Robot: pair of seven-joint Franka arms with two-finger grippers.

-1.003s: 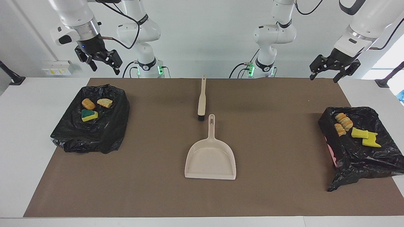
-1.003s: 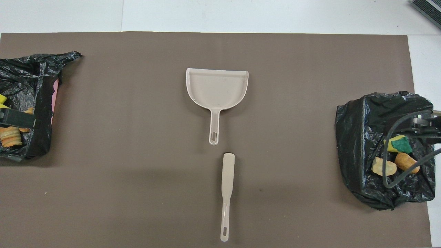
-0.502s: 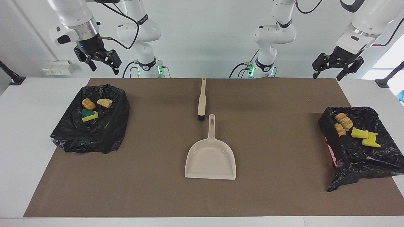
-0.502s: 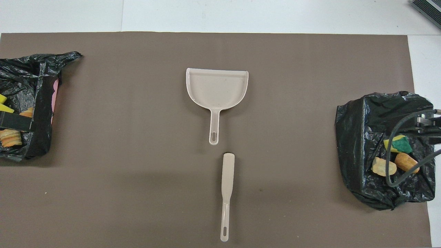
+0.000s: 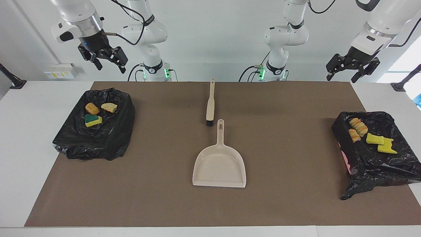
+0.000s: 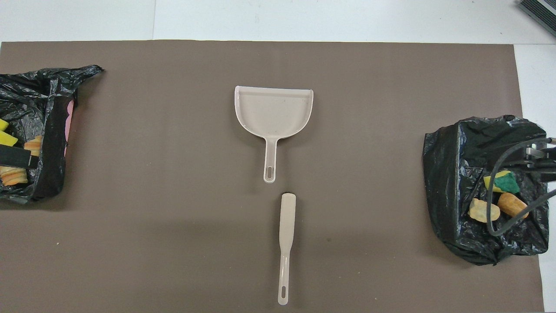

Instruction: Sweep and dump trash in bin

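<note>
Trash (image 5: 93,114) and (image 5: 371,135) lies in black bins (image 5: 108,144) at both surface ends, each beneath a raised, released end effector, right (image 5: 106,63) and left (image 5: 350,69) (brush (image 5: 210,107), handle robotward, midway between arms).

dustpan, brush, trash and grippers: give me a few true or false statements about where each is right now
1. The dustpan holds several scraps. False: it is empty.
2. The brush lies nearer to the robots than the dustpan. True.
3. The trash lies loose on the brown mat. False: every scrap in view sits in one of the two black bag-lined bins, three in the bin at the right arm's end, the rest in the bin at the left arm's end.
4. The right gripper holds the brush. False: it hangs open and empty in the air.
5. The left gripper is open and empty. True.
</note>
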